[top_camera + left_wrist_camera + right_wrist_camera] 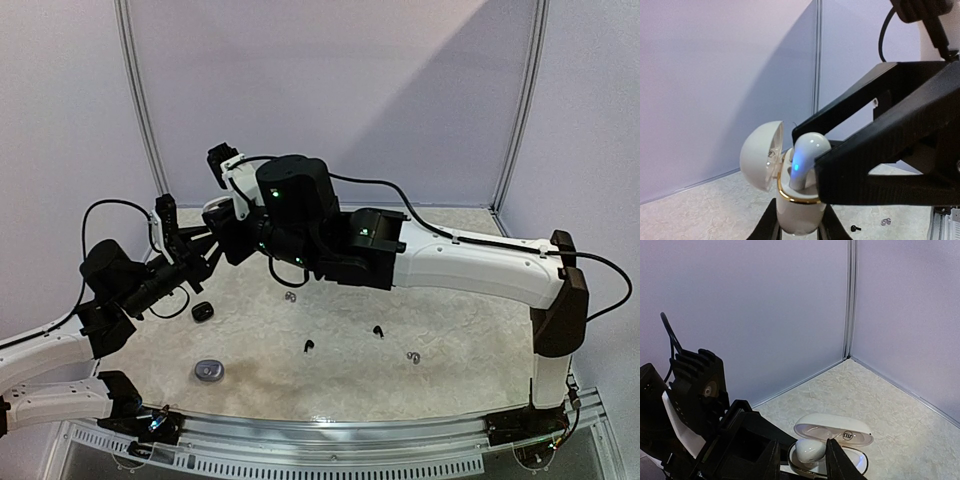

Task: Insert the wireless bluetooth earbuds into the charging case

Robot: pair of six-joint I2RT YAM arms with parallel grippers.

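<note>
We see the left gripper (801, 229) clamped on the lower half of the white charging case (799, 212), holding it upright and clear of the table (470, 340), with its lid (832, 426) swung open. The white earbud (807, 150) stands in the gold-rimmed well with a blue light glowing on its stem. The right gripper (802, 462) is partly open about it, one finger at either side. Inside the lid we find a small dark printed mark (847, 436), too small for us to read. On the table, well apart from the grippers, lie a black case (203, 311), a grey case (209, 371), two black earbuds (308, 346) and two silvery earbuds (412, 357).
</note>
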